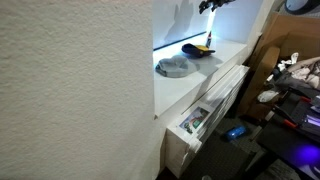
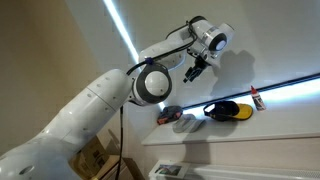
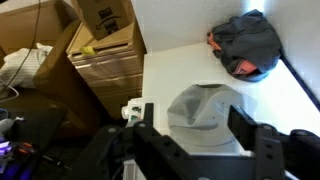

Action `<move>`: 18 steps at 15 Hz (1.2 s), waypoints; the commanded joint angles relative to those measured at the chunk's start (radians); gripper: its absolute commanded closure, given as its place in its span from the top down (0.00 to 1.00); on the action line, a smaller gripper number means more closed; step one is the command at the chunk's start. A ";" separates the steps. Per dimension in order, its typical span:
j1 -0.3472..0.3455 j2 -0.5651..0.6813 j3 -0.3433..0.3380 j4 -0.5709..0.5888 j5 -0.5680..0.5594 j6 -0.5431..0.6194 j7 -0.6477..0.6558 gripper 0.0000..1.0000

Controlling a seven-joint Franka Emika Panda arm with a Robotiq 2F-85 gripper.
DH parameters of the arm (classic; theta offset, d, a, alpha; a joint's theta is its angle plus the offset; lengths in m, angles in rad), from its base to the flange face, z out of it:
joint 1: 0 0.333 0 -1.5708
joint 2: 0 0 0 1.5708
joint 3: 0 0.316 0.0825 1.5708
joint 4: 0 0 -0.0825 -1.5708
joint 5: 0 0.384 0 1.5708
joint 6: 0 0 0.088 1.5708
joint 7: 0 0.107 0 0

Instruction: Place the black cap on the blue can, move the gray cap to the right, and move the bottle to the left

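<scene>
End effector (image 3: 192,122) hangs wide-spread and empty above the gray cap (image 3: 205,105) on the bench (image 3: 170,70), black cap (image 3: 245,45) lying beyond; the gray cap move seems in hand, calling for descent and a crown pinch.

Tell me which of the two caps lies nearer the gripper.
The light gray cap: in the wrist view it lies right under the open gripper, while the black cap lies farther off, beyond it.

Soft navy-black fabric baseball cap (image 3: 247,40) slumped on white ledge (image 3: 165,72), orange-red patch at edge. Soft light-gray fabric baseball cap (image 3: 205,108) crown-up near it, not touching. Small pale bottle (image 2: 257,97) beyond black cap, apart.
</scene>
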 commanded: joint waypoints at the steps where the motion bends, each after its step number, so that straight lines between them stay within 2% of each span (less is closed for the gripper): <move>1: 0.125 -0.015 0.063 -0.043 -0.151 -0.013 0.065 1.00; 6: 0.373 0.013 0.099 0.009 -0.421 0.123 0.187 1.00; 10: 0.505 0.030 0.110 0.050 -0.667 0.189 0.234 1.00; 11: 0.529 0.034 0.099 0.059 -0.725 0.192 0.241 1.00; 12: 0.552 0.004 0.087 0.015 -0.782 0.212 0.246 1.00; 13: 0.527 -0.009 0.143 -0.016 -0.754 0.198 0.238 1.00; 16: 0.551 -0.007 0.131 -0.012 -0.805 0.209 0.246 1.00; 18: 0.577 0.026 0.076 0.019 -0.886 0.307 0.289 1.00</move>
